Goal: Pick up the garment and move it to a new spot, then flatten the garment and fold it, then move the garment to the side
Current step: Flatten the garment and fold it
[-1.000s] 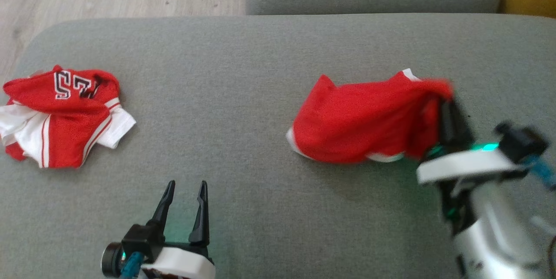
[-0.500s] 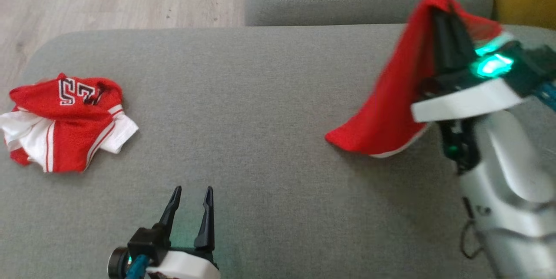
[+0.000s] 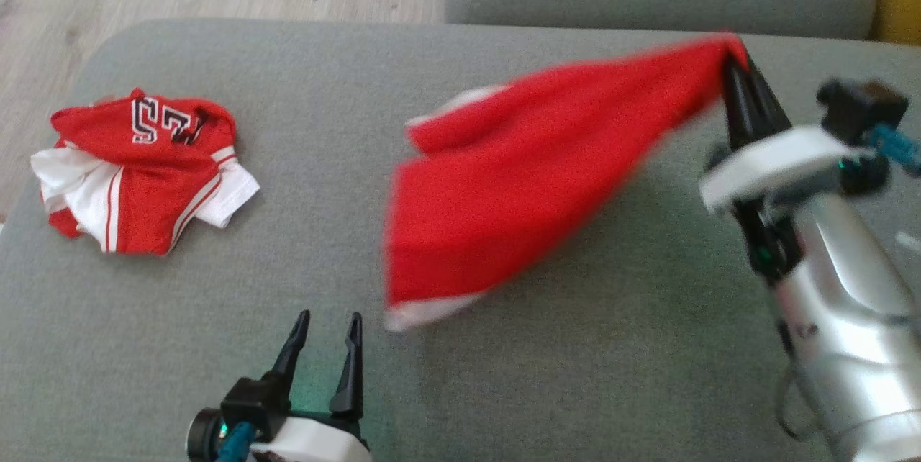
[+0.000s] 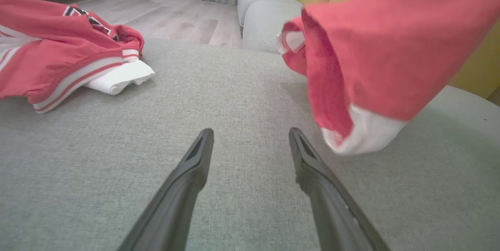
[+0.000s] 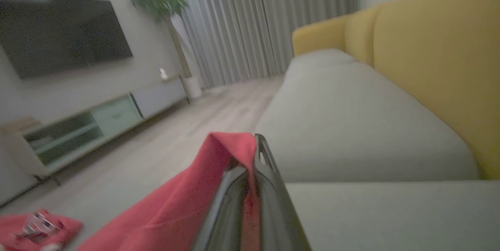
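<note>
Right hand [image 3: 734,66]: fingers pressed together on one corner of the red garment [image 3: 518,181]; the right wrist view shows cloth pinched between the closed tips. The hand is raised over the right part of the grey cushion [image 3: 504,390].

Garment: stretched from that corner out over the cushion's middle, with its white-edged hem lowest. In the left wrist view the hem hangs just clear of the cushion. The cloth is blurred in the head view, so I judge it is in mid-carry.

Left hand [image 3: 327,322]: fingers apart, holding nothing, low at the cushion's front edge, near the hanging hem but not touching it.

Step in hand (judgement): the move to a new spot.
- Keep the pinch firm; a one-corner hold can slip.
- Lower the hem onto the cushion's middle first, then draw the held corner away so the cloth lies open rather than bunched.
- The left hand looks well placed to take the hem for flattening.

Holding things: only the cushion. Its left end carries a crumpled red-and-white jersey [image 3: 144,174], well apart from the garment. Keep the set-down clear of it.
</note>
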